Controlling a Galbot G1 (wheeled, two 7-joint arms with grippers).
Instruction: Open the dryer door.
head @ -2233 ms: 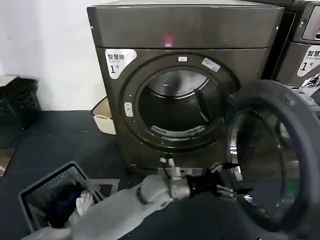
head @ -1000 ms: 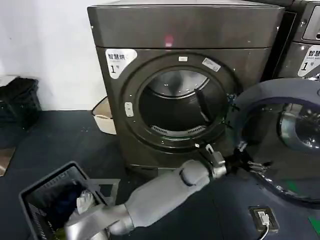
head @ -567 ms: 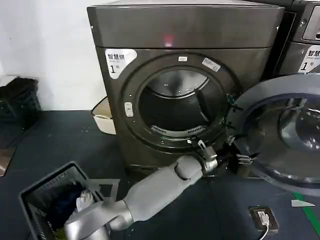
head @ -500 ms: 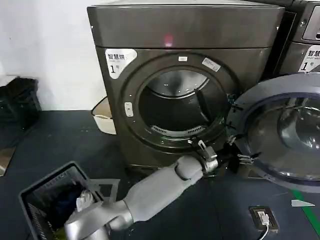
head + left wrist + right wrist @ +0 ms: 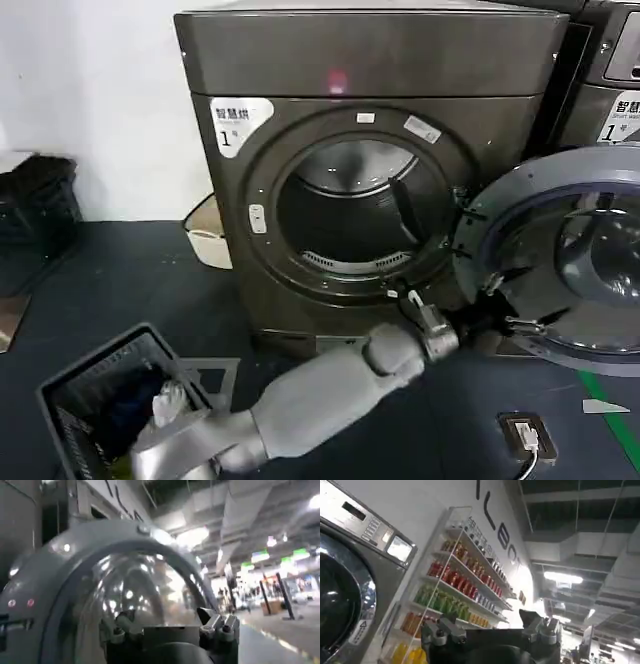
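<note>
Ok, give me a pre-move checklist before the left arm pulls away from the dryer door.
1. Dryer door swung wide, inner face toward the camera: ok.
2. Dryer drum opening unobstructed: ok.
3. Left gripper at the door's lower inner rim, jaws spread: ok.
4. Gripper actually clear of the rim: cannot tell.
5. Floor socket lies outside the arm's current line: ok.
6. Right gripper raised off to the side, facing a shelf wall: ok.

The right hand points toward stocked shelves beside a machine.
</note>
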